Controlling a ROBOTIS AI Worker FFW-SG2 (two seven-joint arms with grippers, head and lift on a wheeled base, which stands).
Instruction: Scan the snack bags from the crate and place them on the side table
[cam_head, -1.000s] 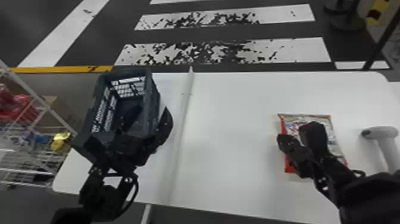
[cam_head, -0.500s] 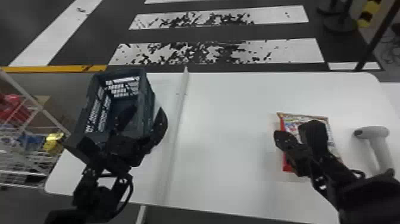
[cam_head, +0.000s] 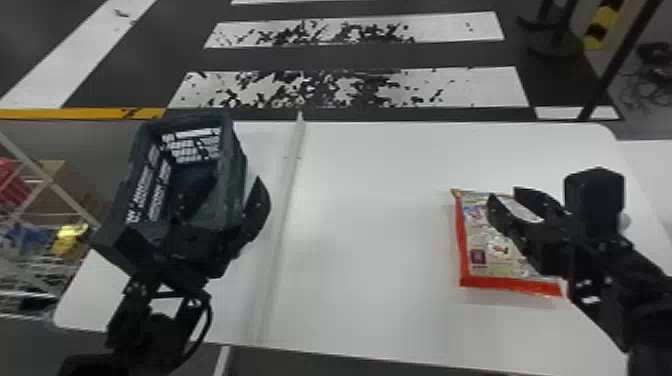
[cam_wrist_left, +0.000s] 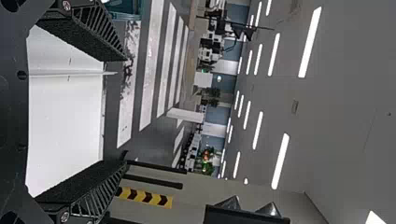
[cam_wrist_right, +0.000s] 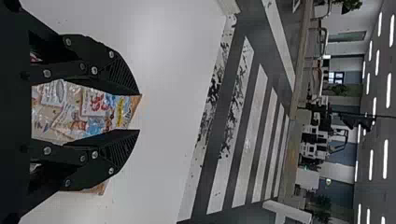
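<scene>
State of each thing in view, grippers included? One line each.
Crate: upright, open-topped.
Snack bag: lying flat on the table, not held; seal condition can't be told.
Left gripper: open, at the crate.
Right gripper: open, above the bag.

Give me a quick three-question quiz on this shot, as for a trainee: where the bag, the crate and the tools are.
1. True or false: the snack bag is inside the crate.

2. Multiple choice: in the head view, which overlaps the snack bag?
A) the left tool
B) the right tool
C) neither

3. Fill in the blank: in the head view, the crate is to the robot's ____ of the snack bag.

Key: 1. False; 2. B; 3. left
</scene>
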